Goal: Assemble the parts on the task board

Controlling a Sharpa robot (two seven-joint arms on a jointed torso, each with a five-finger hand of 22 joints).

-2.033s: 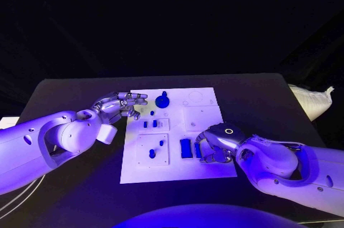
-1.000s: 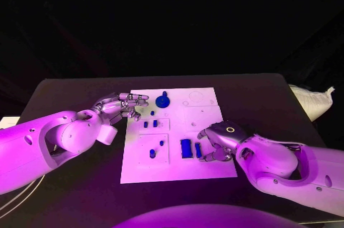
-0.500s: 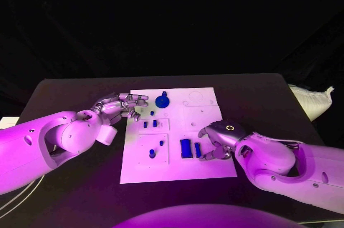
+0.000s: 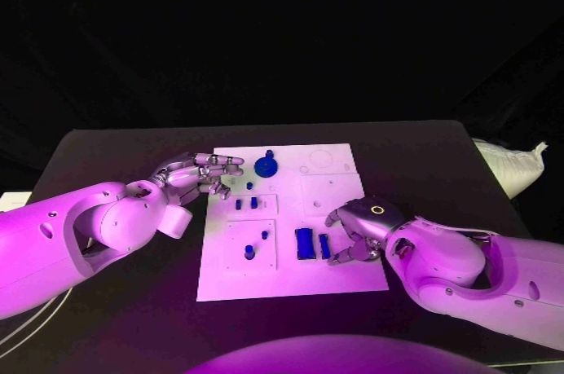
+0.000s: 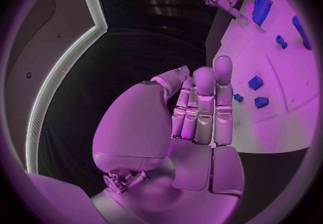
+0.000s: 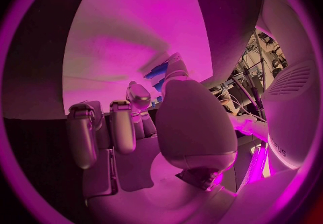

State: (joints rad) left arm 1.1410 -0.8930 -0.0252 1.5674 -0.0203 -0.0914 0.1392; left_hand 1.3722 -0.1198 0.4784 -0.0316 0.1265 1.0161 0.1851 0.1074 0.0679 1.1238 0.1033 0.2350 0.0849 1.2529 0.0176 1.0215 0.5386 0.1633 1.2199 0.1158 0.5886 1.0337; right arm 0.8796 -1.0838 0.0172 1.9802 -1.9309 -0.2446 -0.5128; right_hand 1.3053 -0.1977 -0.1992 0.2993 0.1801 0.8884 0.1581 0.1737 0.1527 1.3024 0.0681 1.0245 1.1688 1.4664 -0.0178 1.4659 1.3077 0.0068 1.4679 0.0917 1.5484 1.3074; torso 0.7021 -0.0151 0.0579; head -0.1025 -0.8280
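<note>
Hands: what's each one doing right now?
Left hand: open, holding nothing, beside the white board.
Right hand: fingers down by the blue blocks; grip cannot be told.

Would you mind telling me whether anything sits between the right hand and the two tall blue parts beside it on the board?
Nothing visible does. In the head view the right hand is over the board right next to the two tall blue parts, its fingers reaching down close beside them. Whether they touch cannot be told.

The right hand (image 4: 359, 231) covers the task board's (image 4: 294, 280) right edge at centre frame, so its fingertips' contact with the blue parts (image 4: 313, 244) cannot be told. A white bag (image 4: 513, 167) at right is partly hidden behind the table.
</note>
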